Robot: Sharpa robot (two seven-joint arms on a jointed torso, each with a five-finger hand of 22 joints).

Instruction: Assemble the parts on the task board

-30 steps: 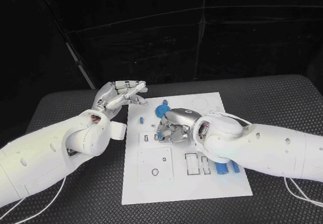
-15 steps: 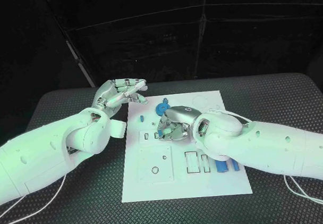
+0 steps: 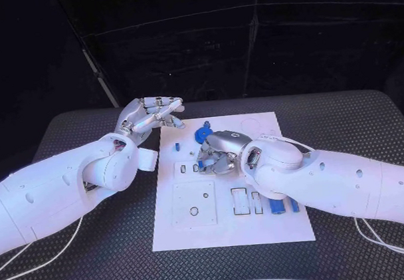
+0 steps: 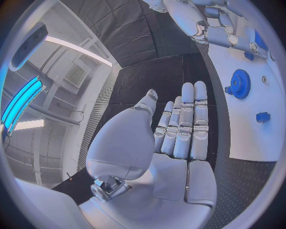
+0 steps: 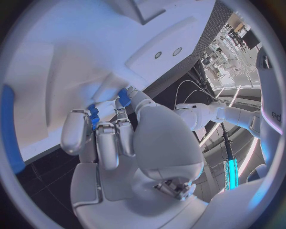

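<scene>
The white task board (image 3: 268,227) lies in the middle of the table. My right hand (image 3: 218,156) hovers over the board's middle, its fingers curled down around a small blue part (image 5: 93,115); a second blue bit (image 5: 123,96) shows by its fingertips. A blue gear (image 3: 203,137) sits just beyond that hand, with a small blue piece (image 3: 177,150) to its left. Two blue pegs (image 3: 278,207) lie near the board's right edge. My left hand (image 3: 149,115) hovers over the board's far left corner, empty, its fingers (image 4: 185,124) straight and side by side. The gear (image 4: 240,84) lies ahead of it.
The board (image 4: 256,138) carries empty slots and outlines at its near left (image 3: 194,204). Black ribbed table mat (image 3: 98,257) surrounds it. My right forearm (image 3: 341,183) covers the board's right side. A blue part (image 5: 12,129) lies at the rim of the right wrist view.
My left hand has stayed still. The right hand stays over the same spot of the board with only slight finger movement.
</scene>
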